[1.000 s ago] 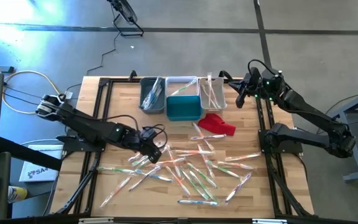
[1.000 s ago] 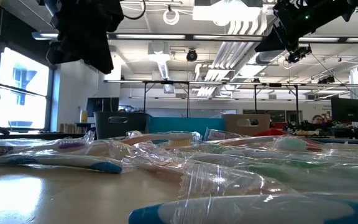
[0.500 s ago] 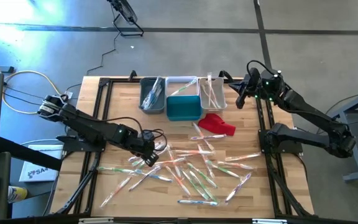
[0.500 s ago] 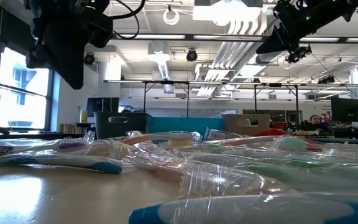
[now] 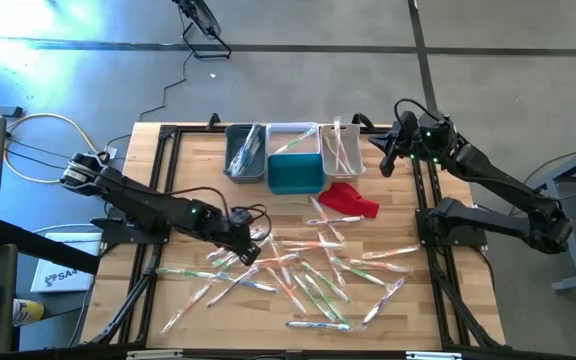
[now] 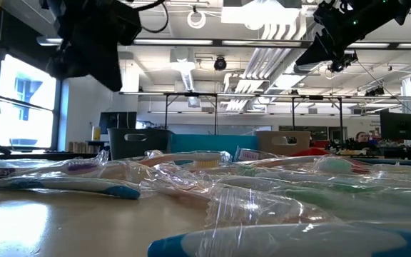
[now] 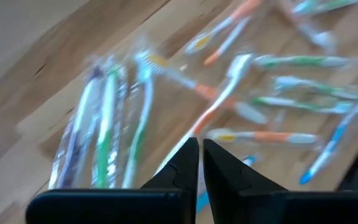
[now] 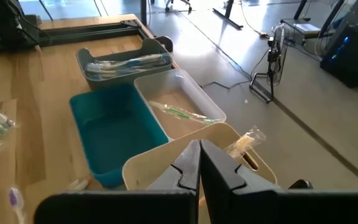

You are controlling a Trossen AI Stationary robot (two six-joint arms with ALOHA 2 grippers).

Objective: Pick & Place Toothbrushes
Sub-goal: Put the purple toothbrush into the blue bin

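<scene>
Many wrapped toothbrushes (image 5: 308,270) with green, orange, blue and white handles lie scattered flat on the wooden table (image 5: 178,160). My left gripper (image 5: 251,248) hangs shut above the pile's left part. In its wrist view the fingertips (image 7: 201,149) stand together with nothing between them, above the toothbrushes (image 7: 229,87). My right gripper (image 5: 388,160) waits shut in the air at the far right, beside a beige bin (image 8: 166,155), and holds nothing (image 8: 199,155).
Along the far edge stand a grey bin (image 5: 245,152) with toothbrushes, a white bin (image 5: 293,138) with a green one, a teal bin (image 5: 295,174) and a beige bin (image 5: 341,150) with some. A red cloth (image 5: 350,200) lies beside them. Black frame rails (image 5: 158,200) border the table.
My left gripper has swung a little toward the table's left edge and back again above the pile, keeping its height. The toothbrushes have stayed where they were.
</scene>
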